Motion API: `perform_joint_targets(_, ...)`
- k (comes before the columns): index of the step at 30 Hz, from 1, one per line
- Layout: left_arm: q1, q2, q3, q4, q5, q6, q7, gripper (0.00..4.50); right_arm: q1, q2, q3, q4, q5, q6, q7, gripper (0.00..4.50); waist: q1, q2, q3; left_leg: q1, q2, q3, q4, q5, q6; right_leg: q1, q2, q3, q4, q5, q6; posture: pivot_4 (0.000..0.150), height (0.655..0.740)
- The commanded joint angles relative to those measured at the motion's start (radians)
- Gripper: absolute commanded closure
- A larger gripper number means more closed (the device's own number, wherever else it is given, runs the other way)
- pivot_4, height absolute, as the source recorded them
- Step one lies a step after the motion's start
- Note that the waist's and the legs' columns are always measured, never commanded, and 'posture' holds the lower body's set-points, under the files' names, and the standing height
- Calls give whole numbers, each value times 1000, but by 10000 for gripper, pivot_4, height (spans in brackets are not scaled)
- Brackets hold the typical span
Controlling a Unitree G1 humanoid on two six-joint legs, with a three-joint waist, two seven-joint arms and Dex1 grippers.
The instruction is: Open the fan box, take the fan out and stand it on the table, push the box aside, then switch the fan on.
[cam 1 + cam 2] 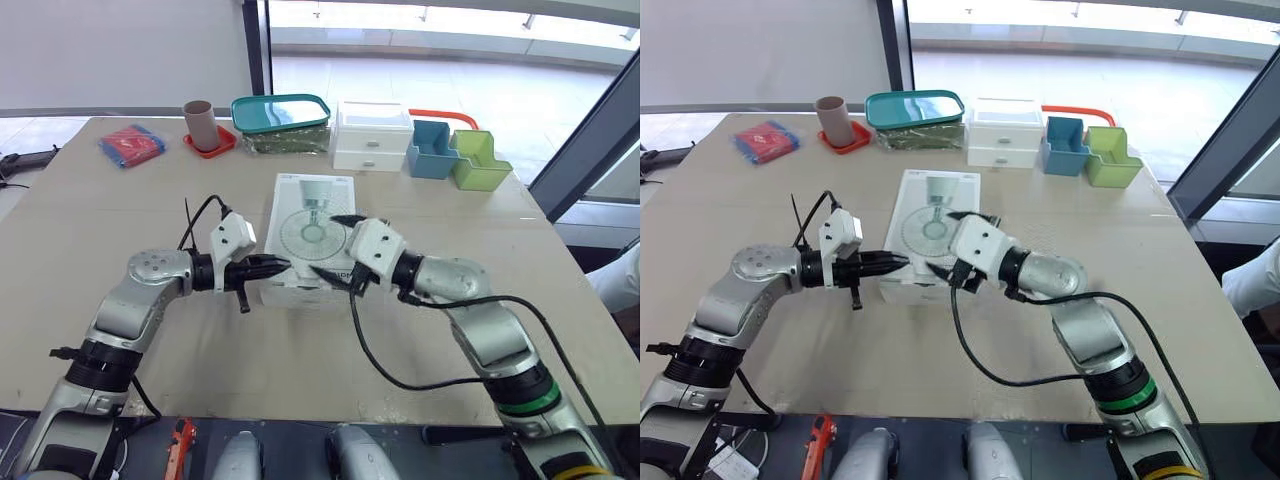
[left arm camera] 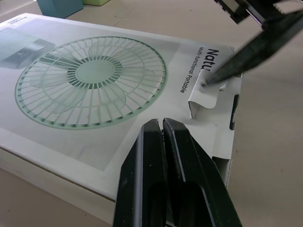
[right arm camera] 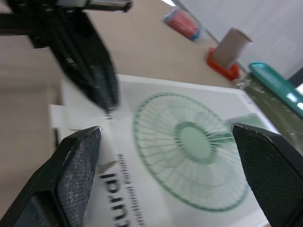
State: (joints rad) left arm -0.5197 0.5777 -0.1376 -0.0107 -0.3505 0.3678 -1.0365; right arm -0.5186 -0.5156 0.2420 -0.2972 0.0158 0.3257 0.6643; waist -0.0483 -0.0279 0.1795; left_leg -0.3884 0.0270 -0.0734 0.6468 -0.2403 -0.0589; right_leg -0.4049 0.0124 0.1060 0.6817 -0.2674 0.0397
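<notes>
Box (image 1: 312, 235): flat, white cardboard, lying on broad face at middle of table (image 1: 120, 220), long side running away from robot. Top face printed with pale green fan picture (image 2: 90, 80), round grille and blades; fan's neck and base toward far end. Black lettering (image 2: 208, 61) near close end, partly readable: "Natu…", "Multi-functional Portable". Close end: small tab (image 2: 207, 94) bent up, curled off top face, narrow slots beside it. Box otherwise closed.

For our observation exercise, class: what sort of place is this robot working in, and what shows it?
Probably an office or lab workspace. A wide table holds a white drawer unit, a blue desk organiser and a fan box, with large windows behind it.
</notes>
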Motion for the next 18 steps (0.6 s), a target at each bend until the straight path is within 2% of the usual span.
perform_joint_targets(1,14,5,-30,37,35,9,-11,43046,-22,9,-31,-13,-7,-24,-20,0,0,0,0,0,0,0,0,0,0,0,0,0,0,0,0,1500,7400)
perform_joint_targets(6,10,2,-35,44,37,4,-20,43046,-21,15,-45,-17,-8,-24,-27,0,0,0,0,0,0,0,0,0,0,0,0,0,0,0,0,1500,7400)
perform_joint_targets(11,12,-2,-36,41,38,7,-22,43046,36,28,-129,-110,169,98,31,0,0,0,0,-1,0,0,0,0,0,0,0,0,0,0,0,1500,7400)
perform_joint_targets(14,12,-2,-35,40,38,8,-23,43046,46,16,-142,-137,205,137,45,0,0,0,0,-1,0,0,0,0,1,0,0,0,0,0,0,1500,7400)
perform_joint_targets(18,14,0,-34,39,38,11,-25,43046,144,-94,-163,-236,328,158,201,0,1,0,0,-1,0,0,0,-1,1,0,0,0,0,-1,1,1500,7400)
